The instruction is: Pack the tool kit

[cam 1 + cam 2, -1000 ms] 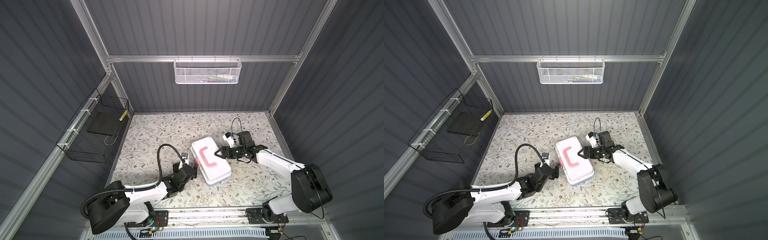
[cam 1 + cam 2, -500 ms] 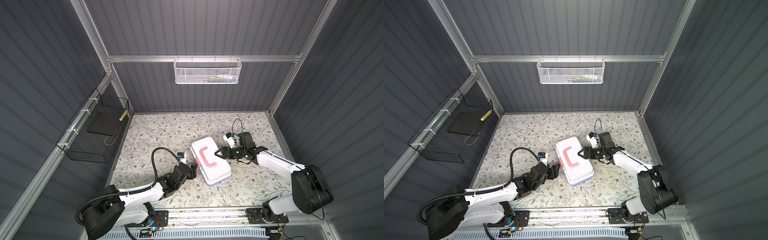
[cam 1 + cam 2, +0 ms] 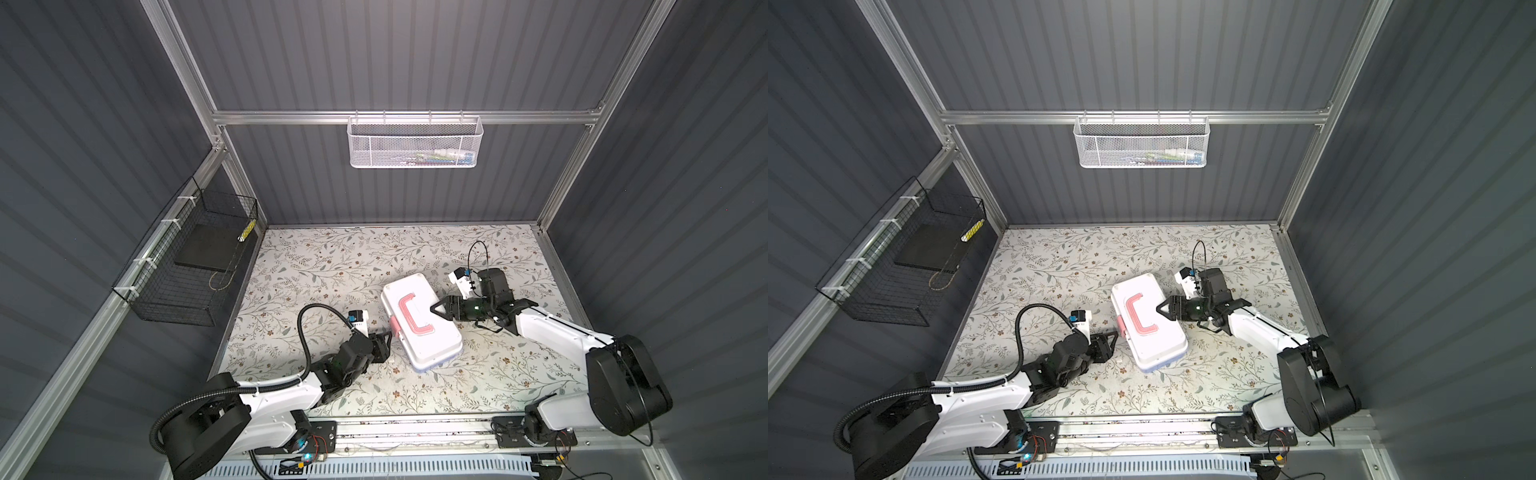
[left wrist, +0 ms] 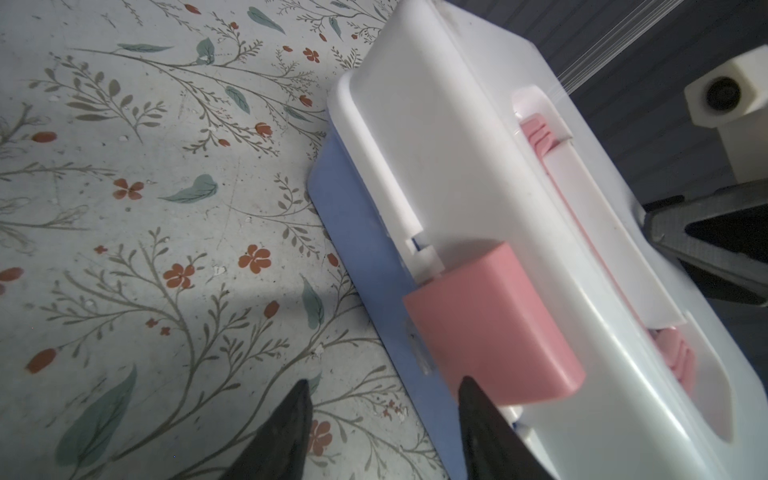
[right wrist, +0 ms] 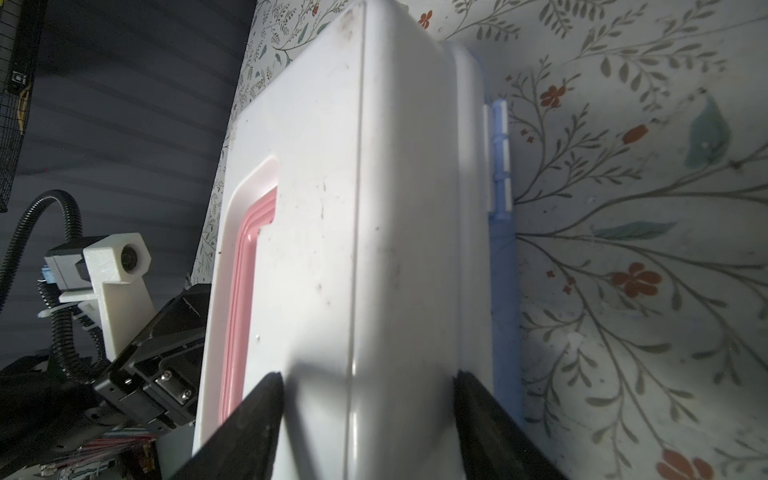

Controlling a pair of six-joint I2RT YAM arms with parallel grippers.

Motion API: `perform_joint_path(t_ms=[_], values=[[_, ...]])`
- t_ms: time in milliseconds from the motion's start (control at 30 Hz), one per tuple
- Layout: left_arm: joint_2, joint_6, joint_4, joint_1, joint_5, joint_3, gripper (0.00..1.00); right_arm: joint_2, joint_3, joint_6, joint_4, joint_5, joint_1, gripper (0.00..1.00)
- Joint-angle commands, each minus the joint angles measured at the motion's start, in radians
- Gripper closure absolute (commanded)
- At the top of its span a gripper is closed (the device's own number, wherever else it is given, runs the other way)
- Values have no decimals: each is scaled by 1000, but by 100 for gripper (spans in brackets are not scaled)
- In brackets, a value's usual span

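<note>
The tool kit [image 3: 422, 328] lay closed near the middle of the floral table [image 3: 332, 266], white lid up, with its pink handle [image 3: 409, 313] folded flat. The right hand [image 5: 368, 382] was held part open across the lid's hinge-side edge, one finger on top beside the handle. The left hand [image 4: 382, 399] had its fingers apart at the pink latch [image 4: 490, 328], one tip at it and the other over the table. A white mesh basket [image 3: 413, 143] hung on the back wall and a black wire basket [image 3: 187, 266] on the left. Any print on their contents was too small to read.
</note>
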Motion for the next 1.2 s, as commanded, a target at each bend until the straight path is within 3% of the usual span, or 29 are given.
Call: perform_joint_path(t_ms=[0,533,1167], values=[[-31,-31,59,10,10,-27,42,22,-20,11,-62,-62,48,34],[2,-121,293,17,69,-121,43,36,-9,-1,-76,-60,56,34],[-149,-144,186,16,40,-154,42,52,22,-17,-98,-57,55,34]])
